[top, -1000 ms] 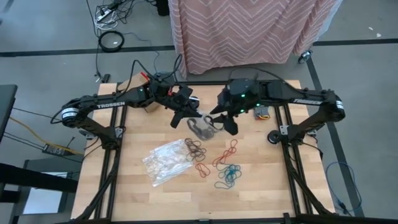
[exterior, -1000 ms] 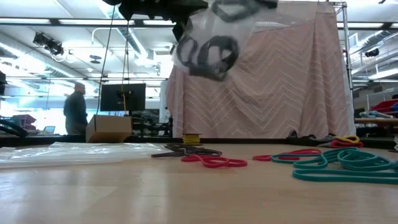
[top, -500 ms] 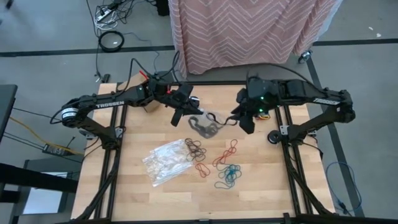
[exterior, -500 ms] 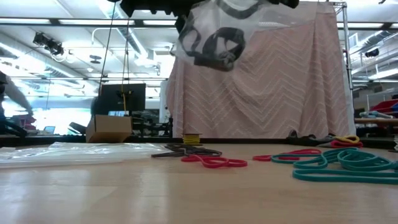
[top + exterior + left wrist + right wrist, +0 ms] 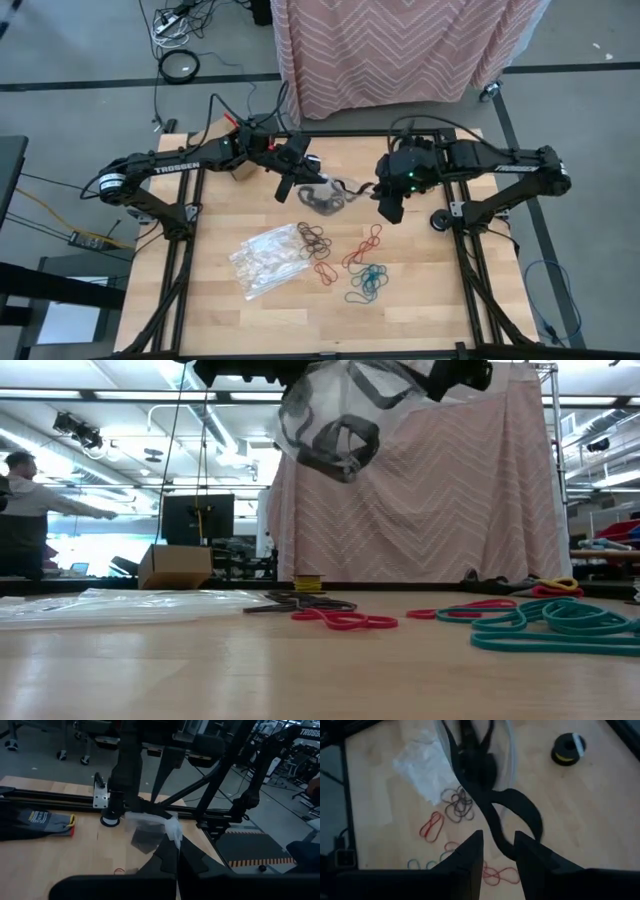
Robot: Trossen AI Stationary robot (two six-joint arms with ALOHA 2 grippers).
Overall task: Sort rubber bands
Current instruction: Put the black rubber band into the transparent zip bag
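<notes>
A clear plastic bag (image 5: 322, 200) with black rubber bands inside (image 5: 335, 440) hangs high above the table's far middle. My left gripper (image 5: 298, 183) is shut on it. One black band (image 5: 358, 187) runs from the bag's mouth to my right gripper (image 5: 384, 205), which is just right of the bag and part open around that band. On the table lie dark bands (image 5: 312, 240), red bands (image 5: 360, 245) and teal bands (image 5: 368, 283). My left gripper pinches the bag's upper edge (image 5: 171, 829) between its two fingers, coming almost level from the table's left. The bag hangs below the fingers, clear of the table. My right gripper has the black band's looped end (image 5: 501, 837) between its two fingers (image 5: 470, 857). It slants down from the right. The band runs back up into the bag (image 5: 475, 765), clear of the table.
A second clear bag (image 5: 265, 258) lies flat at the table's left middle. A small black disc (image 5: 567, 747) sits near the right edge, and a grey and orange object (image 5: 422, 182) at the far right. A person (image 5: 20, 510) moves in the room behind.
My right gripper has drawn away from the bag toward the table's right edge and tipped downward. A black band now stretches from the bag's mouth to it. The bag has swung slightly; my left gripper has kept still.
</notes>
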